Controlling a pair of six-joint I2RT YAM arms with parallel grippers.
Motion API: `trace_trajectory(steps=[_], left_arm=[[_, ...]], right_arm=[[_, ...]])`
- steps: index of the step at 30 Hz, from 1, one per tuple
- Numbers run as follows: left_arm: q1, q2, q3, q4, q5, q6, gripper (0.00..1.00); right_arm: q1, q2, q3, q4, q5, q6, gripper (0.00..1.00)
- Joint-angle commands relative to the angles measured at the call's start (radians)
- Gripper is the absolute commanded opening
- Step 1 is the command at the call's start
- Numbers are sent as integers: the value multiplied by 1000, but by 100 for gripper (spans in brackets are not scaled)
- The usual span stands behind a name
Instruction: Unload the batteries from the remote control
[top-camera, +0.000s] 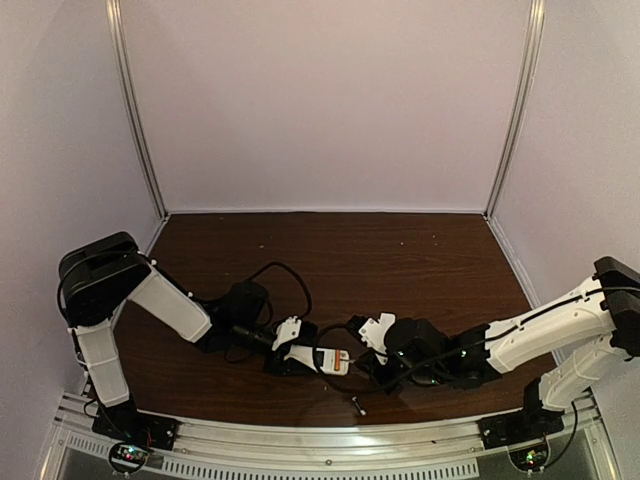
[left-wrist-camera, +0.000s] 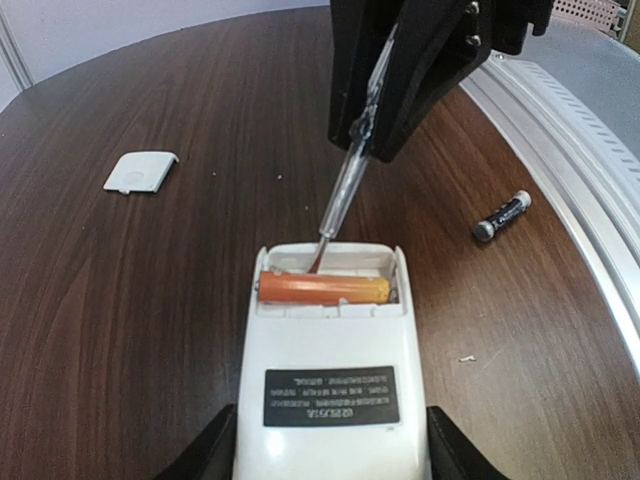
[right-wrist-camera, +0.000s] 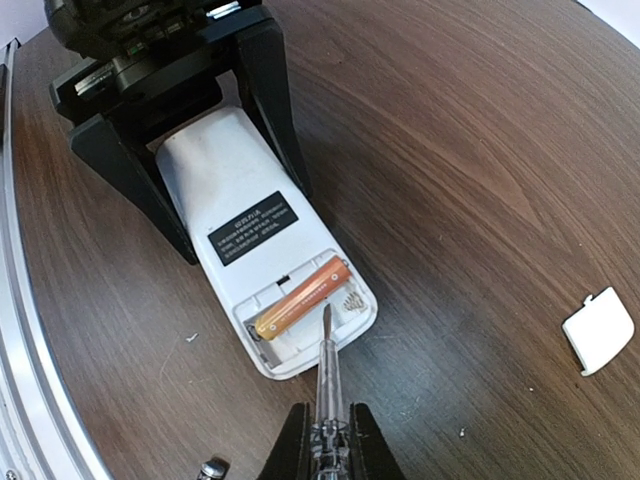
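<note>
At the near edge of the table (left-wrist-camera: 120, 320), the left gripper (left-wrist-camera: 330, 455) pinches the remote control (left-wrist-camera: 330, 350) by its sides, back face up, battery bay open. An orange battery (left-wrist-camera: 325, 288) lies crosswise in the bay. The right gripper (right-wrist-camera: 328, 440) is clamped on a screwdriver (right-wrist-camera: 327, 370), whose tip reaches into the empty slot just beside that battery. A dark battery (left-wrist-camera: 500, 216) lies loose near the metal rail (left-wrist-camera: 570, 180), and a white cover (left-wrist-camera: 140, 171) sits well apart.

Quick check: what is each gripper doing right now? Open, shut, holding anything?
Left gripper: jaws closed on the remote control, one finger on each side.
Right gripper: jaws closed on the screwdriver.
</note>
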Motion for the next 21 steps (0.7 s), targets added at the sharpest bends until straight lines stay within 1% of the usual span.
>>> trace_trajectory(steps=[1, 8, 21], left_arm=[[-2, 4, 20, 29, 29, 16, 0], [-2, 4, 21, 28, 30, 16, 0], [-2, 5, 20, 31, 31, 17, 0]], right_arm=[[-3, 29, 20, 50, -28, -1, 0], [-3, 31, 34, 57, -56, -4, 0], [9, 36, 83, 7, -72, -6, 0]])
